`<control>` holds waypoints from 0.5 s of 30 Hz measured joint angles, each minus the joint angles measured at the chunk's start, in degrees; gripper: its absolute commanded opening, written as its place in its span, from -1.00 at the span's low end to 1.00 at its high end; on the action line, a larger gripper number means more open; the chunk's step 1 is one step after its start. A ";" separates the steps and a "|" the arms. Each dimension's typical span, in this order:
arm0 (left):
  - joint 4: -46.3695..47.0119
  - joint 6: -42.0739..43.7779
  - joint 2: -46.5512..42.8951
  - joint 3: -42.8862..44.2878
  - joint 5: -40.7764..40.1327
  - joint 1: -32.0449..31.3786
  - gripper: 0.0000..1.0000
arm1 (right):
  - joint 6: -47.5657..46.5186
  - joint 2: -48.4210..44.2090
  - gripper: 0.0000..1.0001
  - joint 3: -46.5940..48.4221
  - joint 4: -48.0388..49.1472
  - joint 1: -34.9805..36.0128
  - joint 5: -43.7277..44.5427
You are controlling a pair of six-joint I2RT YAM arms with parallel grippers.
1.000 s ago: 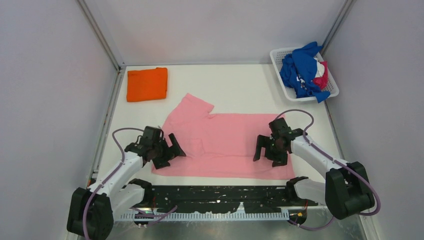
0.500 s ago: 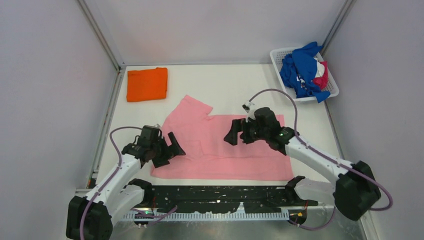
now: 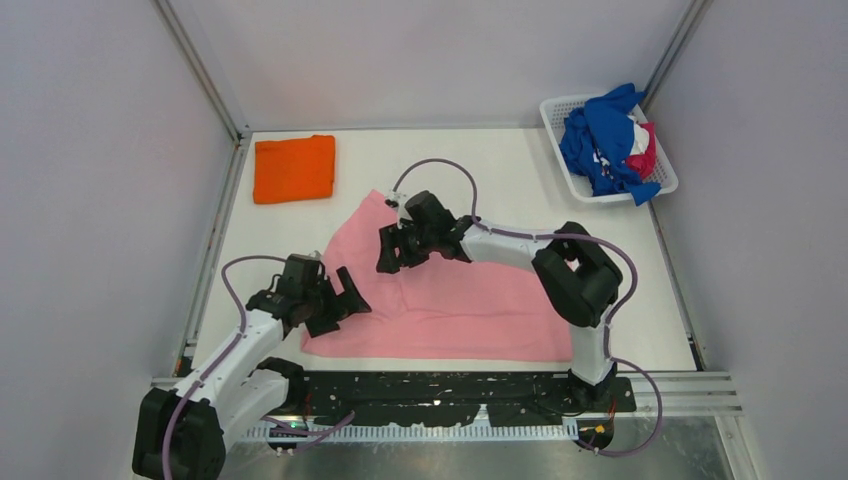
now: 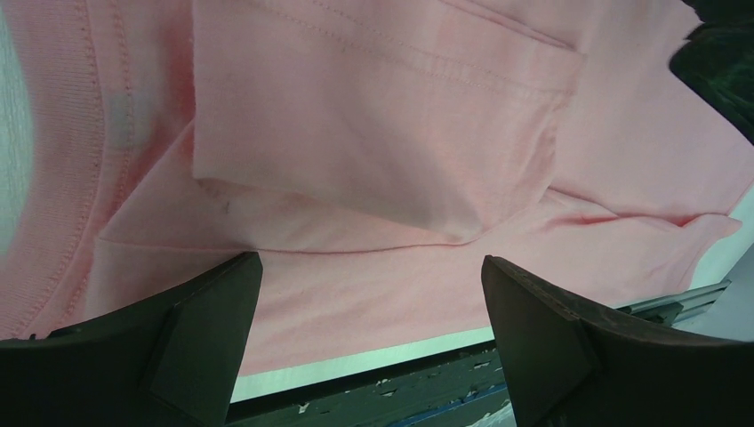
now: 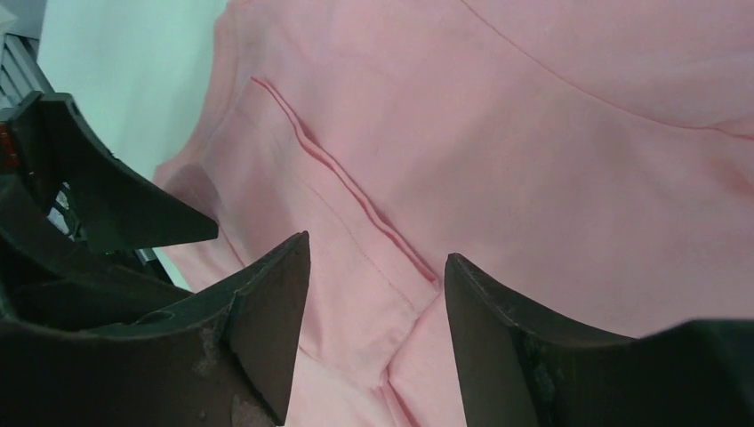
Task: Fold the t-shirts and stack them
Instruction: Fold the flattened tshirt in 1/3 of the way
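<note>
The light pink short-sleeved cotton t-shirt [image 3: 470, 300] is seen spread flat on the white desk [image 3: 480, 170], directly beneath both grippers. The left gripper [image 3: 338, 306] is held wide open just above the collar end, with nothing between its jaws. In its wrist view a folded-in sleeve flap [image 4: 373, 133] is shown just ahead of the fingers. The right gripper [image 3: 392, 252] is stretched across to the far sleeve area. Its jaws are set apart at a middling width, with only cloth below them and nothing pinched yet. A raised crease [image 5: 356, 196] is caught running just ahead of its fingertips.

Well beyond the left gripper, a bright orange t-shirt [image 3: 294, 168] is parked, already folded square. Far off on the right gripper's outer side, a white slatted plastic basket [image 3: 556, 108] is heaped with a royal blue t-shirt [image 3: 598, 135], a magenta t-shirt [image 3: 648, 152] and a white t-shirt [image 3: 633, 130].

Soft, light, limp cloth is to be expected here. It will likely sag and drag when lifted, and a single layer could slip out of a shallow pinch. A hold at the hem edge or sleeve seam, where the fabric is doubled, would probably be best. The two corners should be raised together so the fold is kept straight.
</note>
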 measured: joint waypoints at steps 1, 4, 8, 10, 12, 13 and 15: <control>0.00 0.00 -0.02 -0.15 -0.15 0.00 0.98 | -0.15 1.46 0.20 1.27 -0.87 0.33 0.00; 0.02 -0.02 -0.13 -0.61 -0.63 0.00 0.98 | -0.55 4.55 0.12 3.43 -3.43 1.14 0.04; -0.09 -0.02 -0.68 -0.74 -1.03 0.00 0.98 | -0.81 6.03 0.07 3.98 -5.81 1.73 0.11; -0.15 -0.04 -0.87 -0.85 -1.25 0.00 0.98 | -0.98 6.32 0.03 4.00 -6.78 1.97 0.31; -0.17 -0.04 -1.05 -0.90 -1.36 0.00 0.98 | -1.14 6.54 -0.02 4.00 -7.54 2.16 0.46; -0.20 -0.04 -1.16 -0.94 -1.44 0.00 0.98 | -1.29 6.67 -0.03 4.02 -7.96 2.29 0.52; -0.28 -0.04 -1.27 -0.96 -1.55 0.00 0.98 | -1.60 6.78 -0.07 4.04 -8.44 2.56 0.74</control>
